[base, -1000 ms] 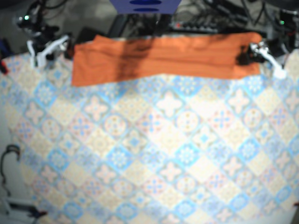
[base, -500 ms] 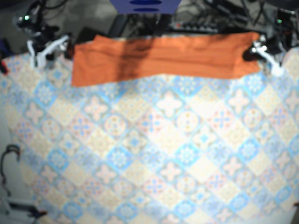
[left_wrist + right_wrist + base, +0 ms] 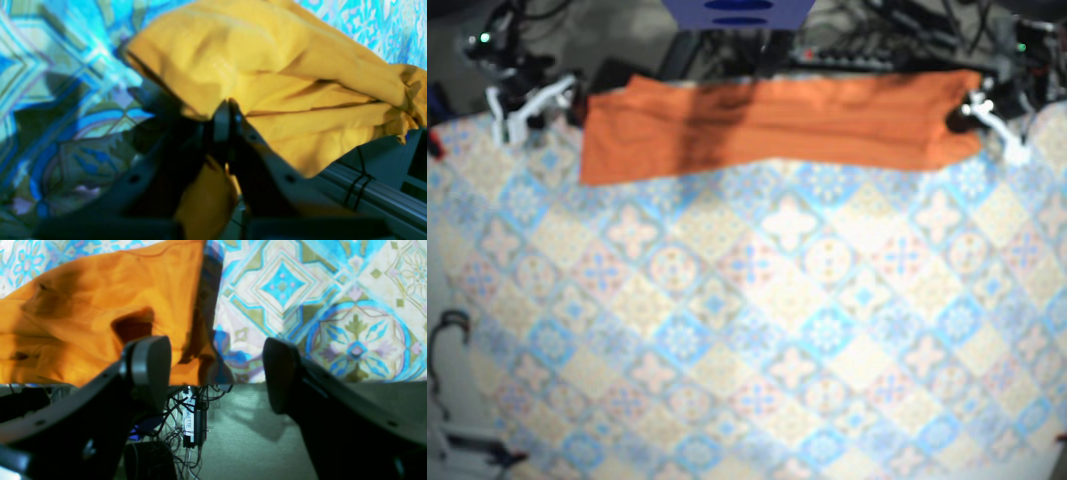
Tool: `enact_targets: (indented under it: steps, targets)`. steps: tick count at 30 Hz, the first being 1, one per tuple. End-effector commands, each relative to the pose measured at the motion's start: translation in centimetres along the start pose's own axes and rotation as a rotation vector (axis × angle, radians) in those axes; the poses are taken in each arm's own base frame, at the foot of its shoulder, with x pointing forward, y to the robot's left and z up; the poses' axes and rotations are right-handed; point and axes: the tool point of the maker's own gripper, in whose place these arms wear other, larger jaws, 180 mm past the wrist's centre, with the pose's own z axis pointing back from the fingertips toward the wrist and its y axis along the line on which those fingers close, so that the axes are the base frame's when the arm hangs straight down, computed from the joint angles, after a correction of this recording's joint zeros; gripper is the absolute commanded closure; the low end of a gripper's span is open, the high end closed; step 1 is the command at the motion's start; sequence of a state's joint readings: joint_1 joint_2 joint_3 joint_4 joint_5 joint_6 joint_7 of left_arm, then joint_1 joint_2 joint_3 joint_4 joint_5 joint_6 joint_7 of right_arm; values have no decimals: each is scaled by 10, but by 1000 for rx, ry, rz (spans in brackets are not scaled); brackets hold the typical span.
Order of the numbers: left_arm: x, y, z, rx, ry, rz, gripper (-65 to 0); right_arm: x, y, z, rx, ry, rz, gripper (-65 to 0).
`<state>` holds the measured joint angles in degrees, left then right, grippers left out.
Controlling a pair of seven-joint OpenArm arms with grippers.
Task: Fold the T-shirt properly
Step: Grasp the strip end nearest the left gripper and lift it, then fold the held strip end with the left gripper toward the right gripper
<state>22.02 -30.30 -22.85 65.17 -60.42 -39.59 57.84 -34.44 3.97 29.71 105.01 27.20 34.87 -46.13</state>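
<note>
Right at the far edge of the desk (image 3: 777, 330), the left gripper (image 3: 227, 115) has its jaws pressed together on a fold of the orange T-shirt (image 3: 267, 66), with cloth bunched above the fingertips and more of it showing below them. From above, this left gripper (image 3: 975, 108) sits at the shirt's right-hand end. The right gripper (image 3: 215, 373) has its jaws wide apart and holds nothing; one finger (image 3: 150, 366) lies in front of the T-shirt's (image 3: 83, 316) corner, the other in front of bare patterned cloth (image 3: 317, 306). In the base view the right gripper (image 3: 517, 115) hangs just beside the shirt's left end. The T-shirt (image 3: 777, 125) lies as a long, narrow band along the desk's far side, its back edge at the rim. A tangle of cables (image 3: 190, 413) shows below that rim.
</note>
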Motion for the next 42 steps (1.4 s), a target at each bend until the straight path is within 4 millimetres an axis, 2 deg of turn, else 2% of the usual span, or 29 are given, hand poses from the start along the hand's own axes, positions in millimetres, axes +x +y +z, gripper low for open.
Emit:
enact_targets:
  steps: [1, 7, 22, 26, 34, 42]
  targets:
    - [11, 1, 7, 1, -19, -23, 0, 8, -2, 4, 0, -31, 12, -418]
    - [10, -1, 6, -3, -11, -30, 0, 8, -3, 4, -2, -31, 12, -418]
    - [33, -66, 3, -89, 27, -279, 0, 9, -3, 4, -3, -34, 13, -418]
    - [34, -94, -11, -147, 73, -366, 0, 10, -3, 4, -3, -36, 13, -418]
    - [18, -157, -44, -301, 178, -526, 0, 10, -3, 4, -3, -36, 13, -418]
    - [9, -208, -69, -424, 262, -668, 0, 10, -3, 4, -3, -36, 13, -417]
